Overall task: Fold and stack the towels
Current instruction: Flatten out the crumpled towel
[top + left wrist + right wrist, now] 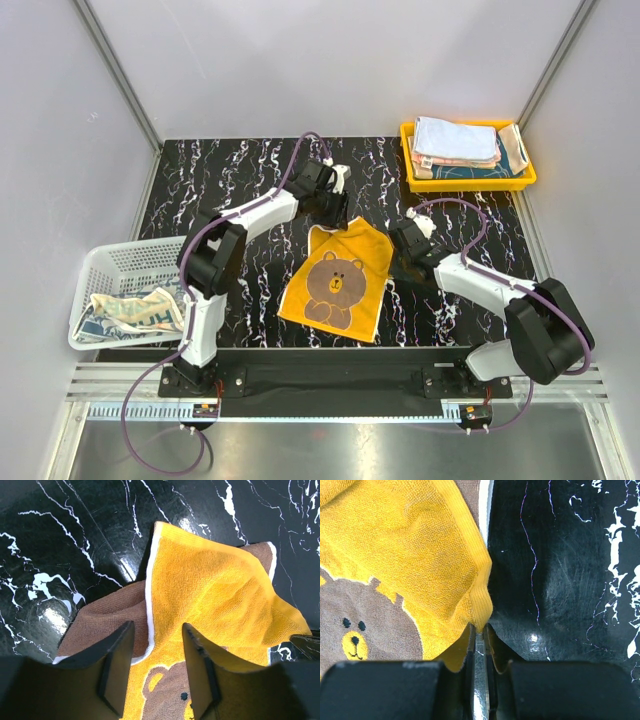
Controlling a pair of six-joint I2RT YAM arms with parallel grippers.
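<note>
Now, with the right gripper point(479, 634) pinching one far corner of the orange-yellow towel point(338, 278) in the middle of the table point(200, 185), the open left gripper point(156, 640) should close fully on the other corner before both lift evenly.

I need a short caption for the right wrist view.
Right gripper pinching an edge of the orange bear towel above the black table.
</note>
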